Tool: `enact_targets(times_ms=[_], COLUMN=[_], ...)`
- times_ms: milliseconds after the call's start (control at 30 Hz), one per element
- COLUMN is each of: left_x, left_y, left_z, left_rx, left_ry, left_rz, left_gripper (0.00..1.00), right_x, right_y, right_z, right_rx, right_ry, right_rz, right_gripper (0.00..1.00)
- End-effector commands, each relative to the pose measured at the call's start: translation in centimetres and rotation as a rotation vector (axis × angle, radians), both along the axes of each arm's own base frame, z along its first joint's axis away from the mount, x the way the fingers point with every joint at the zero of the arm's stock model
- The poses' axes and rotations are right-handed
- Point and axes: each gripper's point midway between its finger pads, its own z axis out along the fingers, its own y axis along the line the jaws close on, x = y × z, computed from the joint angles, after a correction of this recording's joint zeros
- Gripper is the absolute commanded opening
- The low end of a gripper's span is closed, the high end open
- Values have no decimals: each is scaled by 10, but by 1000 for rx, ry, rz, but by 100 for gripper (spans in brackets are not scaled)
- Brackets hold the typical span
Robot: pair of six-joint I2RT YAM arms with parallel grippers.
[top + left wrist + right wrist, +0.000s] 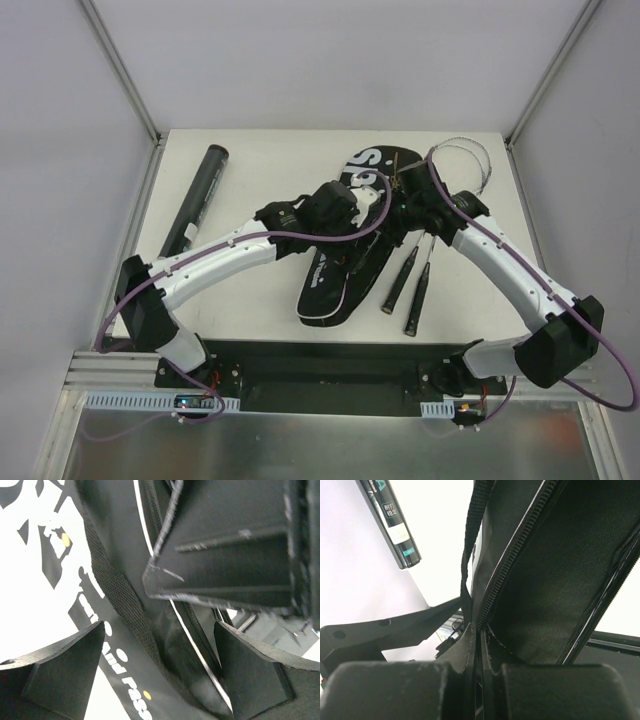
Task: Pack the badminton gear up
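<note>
The black bag lettered SPORT (335, 262) lies in the middle of the table. My right gripper (405, 203) is shut on the bag's open zip edge (512, 562) and holds it raised; the lining (560, 580) shows. My left gripper (362, 207) is open, its fingers (75, 655) astride the bag's webbing strap (117, 595) and side (125, 680), with the right gripper's fingers (225, 545) just beyond. Two rackets lie right of the bag, handles (408, 285) near, heads (470, 160) far right. The long black tube (198, 195) lies at the left. No shuttlecocks show.
The white table (250, 300) is walled by grey panels with metal posts (125, 70) at the back corners. A black base plate (330, 362) runs along the near edge. The tube also shows in the right wrist view (390, 522).
</note>
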Motion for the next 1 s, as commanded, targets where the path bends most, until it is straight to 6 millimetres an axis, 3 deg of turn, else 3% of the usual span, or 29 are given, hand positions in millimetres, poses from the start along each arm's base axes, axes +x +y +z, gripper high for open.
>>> enact_targets(times_ms=[0, 100, 167, 200, 233, 333, 433, 533, 567, 667, 700, 833, 967], left_x=[29, 39, 41, 41, 42, 39, 36, 34, 33, 31, 32, 32, 39], left_y=[6, 9, 8, 9, 10, 13, 20, 31, 33, 39, 42, 49, 64], left_z=[0, -5, -7, -9, -10, -12, -17, -23, -21, -23, -22, -19, -3], left_rx=[116, 146, 156, 161, 162, 130, 107, 101, 86, 50, 41, 0, -62], left_ry=[-130, -148, -150, -143, -133, -76, -13, 32, 50, 111, 120, 164, 170], left_rz=[50, 83, 86, 90, 96, 104, 120, 149, 171, 197, 208, 260, 367], left_gripper=[87, 83, 67, 55, 36, 13, 0, 0, 0, 0, 0, 0, 0], right_x=[-8, -11, -12, -13, -11, -11, -8, -6, -5, -6, -4, -3, 2], right_y=[5, 9, 10, 10, 8, 2, -7, -19, -22, -40, -50, -79, -115], right_z=[18, 20, 20, 19, 20, 16, 14, 19, 22, 32, 37, 16, -37], right_rx=[48, 41, 39, 37, 30, 33, 50, 78, 89, 89, 90, 81, -59], right_ry=[26, 22, 18, 12, 1, -23, -56, -119, -141, -230, -259, -218, -109], right_rz=[-59, -43, -28, -21, -22, 3, 34, 81, 98, 158, 143, 105, 111], right_gripper=[1, 1, 1, 1, 1, 2, 12, 39, 53, 72, 75, 85, 91])
